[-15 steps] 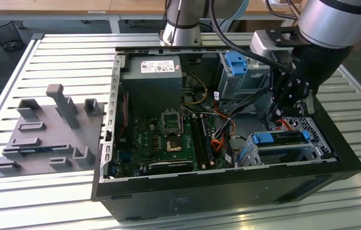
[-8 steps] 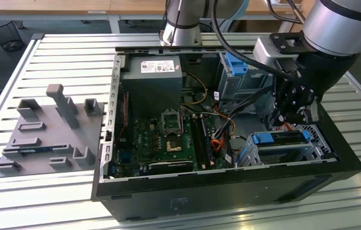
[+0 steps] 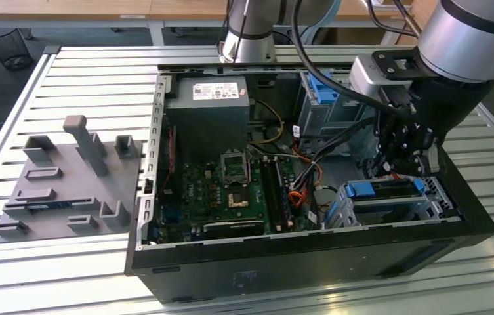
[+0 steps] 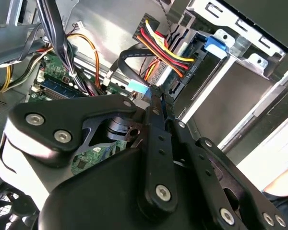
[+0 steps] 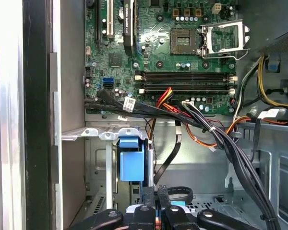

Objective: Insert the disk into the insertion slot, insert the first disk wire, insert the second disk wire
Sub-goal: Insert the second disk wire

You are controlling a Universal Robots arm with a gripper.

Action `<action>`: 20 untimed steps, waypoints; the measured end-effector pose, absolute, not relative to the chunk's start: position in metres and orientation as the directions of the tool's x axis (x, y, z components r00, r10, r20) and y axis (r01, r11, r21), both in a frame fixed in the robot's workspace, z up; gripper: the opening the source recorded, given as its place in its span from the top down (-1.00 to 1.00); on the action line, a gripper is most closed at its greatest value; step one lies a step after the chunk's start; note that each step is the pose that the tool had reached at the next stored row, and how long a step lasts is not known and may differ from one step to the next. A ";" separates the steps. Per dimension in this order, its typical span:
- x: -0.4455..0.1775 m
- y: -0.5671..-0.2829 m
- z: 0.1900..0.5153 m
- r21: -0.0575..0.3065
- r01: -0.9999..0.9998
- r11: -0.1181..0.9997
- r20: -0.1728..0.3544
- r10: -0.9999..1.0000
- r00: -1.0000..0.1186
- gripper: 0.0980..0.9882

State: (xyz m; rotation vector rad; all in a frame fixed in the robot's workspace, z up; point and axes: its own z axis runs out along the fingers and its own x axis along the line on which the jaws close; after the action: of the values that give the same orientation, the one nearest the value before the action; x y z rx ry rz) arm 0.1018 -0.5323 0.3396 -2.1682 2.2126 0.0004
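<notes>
Exterior view: the disk [image 3: 385,190] sits in the insertion slot [image 3: 400,211], the pincer [image 3: 404,157] just above it. Second wrist view: the pincer [image 4: 159,98] is clenched on a wire plug [image 4: 138,87] near the disk's sockets; I judge a square, gentle push serves best.

The open black computer case [image 3: 317,249] lies on the slatted metal table [image 3: 98,65]. On the exterior view's left stands a grey plastic fixture plate [image 3: 63,184]. Inside the case, the blue-framed disk [image 3: 387,190] sits in the perforated insertion slot [image 3: 404,209], right of the green motherboard [image 3: 229,190].
</notes>
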 end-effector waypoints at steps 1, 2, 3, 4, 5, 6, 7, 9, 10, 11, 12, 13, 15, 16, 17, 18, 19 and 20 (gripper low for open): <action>0.102 -0.532 0.339 -0.030 -0.999 0.021 -0.031 -0.999 -0.020 0.89; 0.103 -0.532 0.339 -0.030 -0.999 0.021 -0.031 -0.999 -0.020 0.89; 0.103 -0.533 0.339 -0.030 -0.999 0.020 -0.032 -0.999 -0.019 0.89; 0.103 -0.533 0.339 -0.030 -0.999 0.020 -0.031 -0.999 -0.019 0.89; 0.103 -0.534 0.339 -0.030 -0.999 0.020 -0.031 -0.999 -0.019 0.89; 0.103 -0.535 0.339 -0.030 -0.999 0.019 -0.031 -0.999 -0.018 0.89; 0.103 -0.536 0.338 -0.030 -0.999 0.019 -0.031 -0.999 -0.018 0.89; 0.104 -0.539 0.338 -0.030 -0.999 0.019 -0.032 -0.999 -0.018 0.89; 0.104 -0.540 0.338 -0.030 -0.999 0.019 -0.032 -0.999 -0.018 0.89; 0.104 -0.541 0.338 -0.030 -0.999 0.019 -0.032 -0.999 -0.018 0.89; 0.104 -0.541 0.337 -0.030 -0.999 0.019 -0.032 -0.999 -0.018 0.89; 0.104 -0.541 0.337 -0.030 -0.999 0.019 -0.032 -0.999 -0.018 0.89; 0.105 -0.541 0.337 -0.030 -0.999 0.019 -0.032 -0.999 -0.018 0.89; 0.106 -0.541 0.336 -0.030 -0.999 0.019 -0.032 -0.999 -0.018 0.89; 0.106 -0.542 0.336 -0.030 -0.999 0.019 -0.032 -0.999 -0.018 0.89; 0.106 -0.542 0.336 -0.030 -0.999 0.019 -0.032 -0.999 -0.018 0.89; 0.106 -0.542 0.336 -0.030 -0.999 0.018 -0.032 -0.999 -0.017 0.89; 0.106 -0.542 0.336 -0.030 -0.999 0.017 -0.032 -0.999 -0.016 0.89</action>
State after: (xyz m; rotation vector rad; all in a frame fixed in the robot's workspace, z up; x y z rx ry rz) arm 0.1064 -0.5420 0.3356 -2.1715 2.2085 0.0013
